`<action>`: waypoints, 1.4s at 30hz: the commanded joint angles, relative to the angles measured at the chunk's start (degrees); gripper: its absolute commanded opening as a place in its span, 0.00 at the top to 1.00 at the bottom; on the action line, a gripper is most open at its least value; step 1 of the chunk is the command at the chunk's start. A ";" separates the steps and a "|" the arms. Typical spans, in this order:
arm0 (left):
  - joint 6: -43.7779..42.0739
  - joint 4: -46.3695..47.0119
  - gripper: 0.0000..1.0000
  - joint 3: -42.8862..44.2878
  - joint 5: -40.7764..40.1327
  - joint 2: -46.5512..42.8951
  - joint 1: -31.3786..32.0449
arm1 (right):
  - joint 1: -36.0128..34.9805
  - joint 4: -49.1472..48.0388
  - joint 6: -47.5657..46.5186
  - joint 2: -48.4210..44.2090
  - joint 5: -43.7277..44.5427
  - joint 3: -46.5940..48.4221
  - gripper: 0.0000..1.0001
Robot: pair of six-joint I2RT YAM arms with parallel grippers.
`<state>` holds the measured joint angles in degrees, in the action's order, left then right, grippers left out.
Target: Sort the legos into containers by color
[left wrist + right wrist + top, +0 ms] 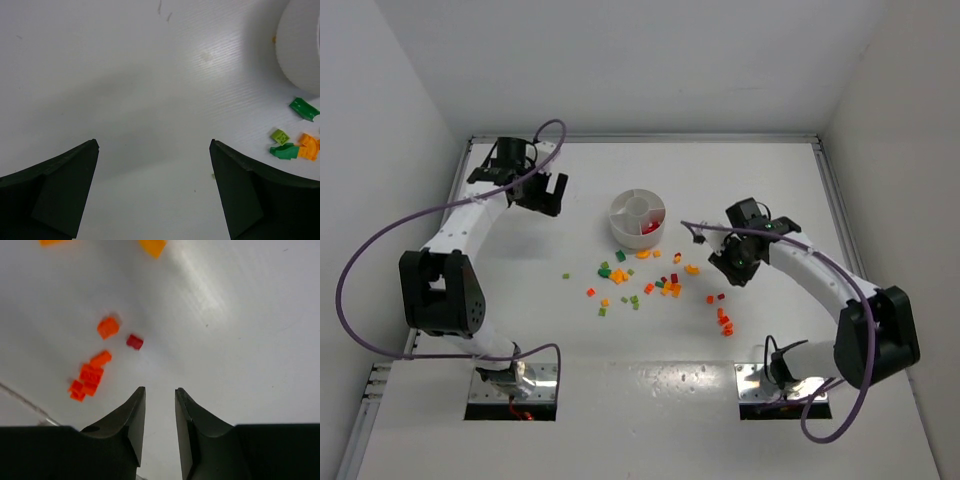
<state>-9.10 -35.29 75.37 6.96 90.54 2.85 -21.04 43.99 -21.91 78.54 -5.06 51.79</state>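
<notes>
Early days: red in the dish (620, 222), most legos (650, 285) loose; left claw (154, 142) spread, right claw (160, 390) barely parted, empty.

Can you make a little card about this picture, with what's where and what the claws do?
Dish: round white plastic dish with sections
Inside: a few red bricks in one section
Loose bricks: tiny red, orange, green plastic bricks scattered on the white table, nearer the arms than the dish
Left claw: wide open, empty, left of the dish
Right claw: narrow gap, empty, near loose bricks
</notes>
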 commanded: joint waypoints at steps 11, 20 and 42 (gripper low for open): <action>-1.88 -3.65 0.00 5.66 5.52 3.24 1.72 | 0.73 1.46 -35.65 2.05 -13.57 -6.00 0.63; -1.36 -4.17 0.00 5.66 4.38 3.24 1.72 | 0.73 -1.18 -40.14 8.73 -15.15 -4.58 0.54; -0.83 -4.17 0.00 5.66 2.27 4.29 1.72 | -0.41 -5.58 -40.05 19.19 -12.17 -2.74 0.87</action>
<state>-10.24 -39.81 79.00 9.52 94.87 4.21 -21.15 39.99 -61.71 96.16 -16.95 49.23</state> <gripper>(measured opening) 0.995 0.156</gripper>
